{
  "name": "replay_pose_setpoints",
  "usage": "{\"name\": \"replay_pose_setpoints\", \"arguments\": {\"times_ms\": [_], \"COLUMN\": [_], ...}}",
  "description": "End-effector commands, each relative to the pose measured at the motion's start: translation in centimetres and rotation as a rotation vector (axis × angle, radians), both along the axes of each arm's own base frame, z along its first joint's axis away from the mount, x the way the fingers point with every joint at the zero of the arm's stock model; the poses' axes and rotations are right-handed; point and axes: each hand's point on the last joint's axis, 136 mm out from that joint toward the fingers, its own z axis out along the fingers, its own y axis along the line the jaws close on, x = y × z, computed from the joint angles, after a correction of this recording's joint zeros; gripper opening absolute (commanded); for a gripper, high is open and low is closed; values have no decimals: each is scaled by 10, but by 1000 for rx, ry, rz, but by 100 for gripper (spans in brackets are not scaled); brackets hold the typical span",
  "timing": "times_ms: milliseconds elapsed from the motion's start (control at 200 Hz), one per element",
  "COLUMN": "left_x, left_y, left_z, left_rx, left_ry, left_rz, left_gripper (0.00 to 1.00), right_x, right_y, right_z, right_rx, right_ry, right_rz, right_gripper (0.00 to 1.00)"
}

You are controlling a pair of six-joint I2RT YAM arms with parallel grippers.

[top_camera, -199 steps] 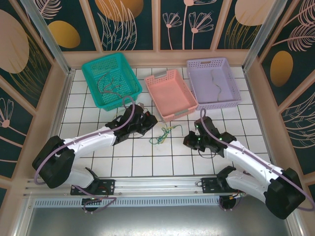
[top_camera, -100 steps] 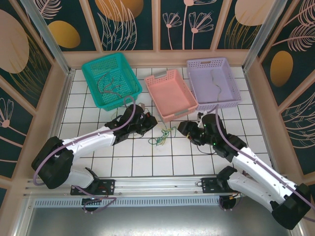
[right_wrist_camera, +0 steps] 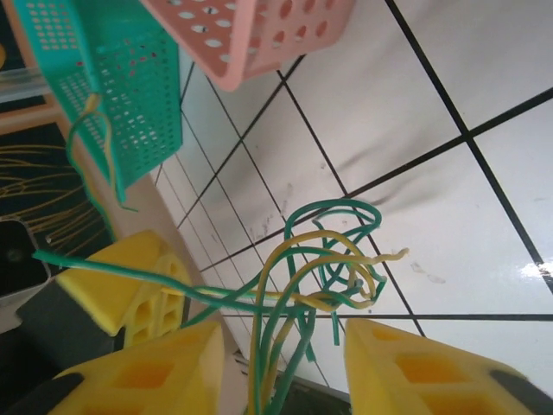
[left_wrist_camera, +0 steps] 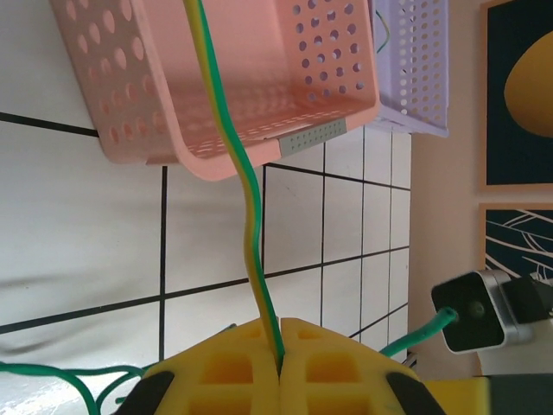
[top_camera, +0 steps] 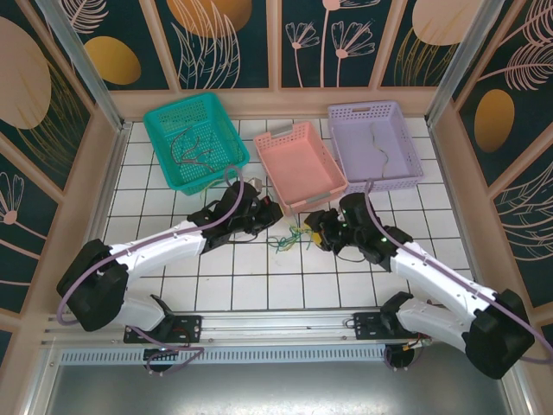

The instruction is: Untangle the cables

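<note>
The cables (top_camera: pixel 289 235) are a small green and yellow tangle held up above the white tiles just in front of the pink basket. My left gripper (top_camera: pixel 270 214) is at the tangle's left, shut on a green-and-yellow cable (left_wrist_camera: pixel 251 207) that runs out from between its yellow fingers (left_wrist_camera: pixel 233 363). My right gripper (top_camera: pixel 315 226) is at the tangle's right. In the right wrist view its jaws stand apart around the looped cables (right_wrist_camera: pixel 337 259), and several strands pass down between the fingers (right_wrist_camera: pixel 415 372) without being pinched. The left gripper's yellow fingers (right_wrist_camera: pixel 138 285) show just beyond, holding a strand.
Three baskets stand at the back: a teal basket (top_camera: pixel 160 121) with some cables in it, a pink basket (top_camera: pixel 268 143), and a lilac basket (top_camera: pixel 402 121) holding one dark cable. Both arms meet mid-table, close to the pink basket's front rim.
My right gripper has moved slightly left and up beside the tangle, with its jaws opened. The left gripper has crept slightly right, still shut on its cable.
</note>
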Motion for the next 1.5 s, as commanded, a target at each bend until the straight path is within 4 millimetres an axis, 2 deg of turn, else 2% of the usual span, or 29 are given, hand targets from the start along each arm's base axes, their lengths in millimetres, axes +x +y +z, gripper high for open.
{"name": "replay_pose_setpoints", "arguments": {"times_ms": [0,120,190,300,465,520,696,926,1201,1496], "left_x": [3,5,5,6,6,4,3,-1,-2,-2], "left_y": [-6,-6,-7,-2,15,20,42,78,119,165], "left_z": [10,13,14,19,22,21,21,6,2,8], "left_rx": [-3,-3,-3,12,85,100,202,381,547,729], "left_ry": [-31,-37,-39,-52,-78,-82,-104,-92,-99,-105], "left_rz": [-11,-4,-5,8,43,49,88,149,253,345], "left_gripper": [0,0,0,0,0,0,0,0,0,0], "right_x": [6,3,3,3,5,1,8,21,26,30], "right_y": [13,10,6,-6,-41,-48,-99,-153,-180,-231], "right_z": [20,12,8,5,-2,-5,-14,-8,-13,-18], "right_rx": [73,55,42,-13,-126,-154,-311,-416,-517,-625], "right_ry": [-29,-6,-1,-16,-38,-41,-44,-64,-60,-19], "right_rz": [29,25,13,-9,-61,-54,-153,-273,-300,-427], "right_gripper": [27,12,0,0,0,0,0,0,0,0]}}
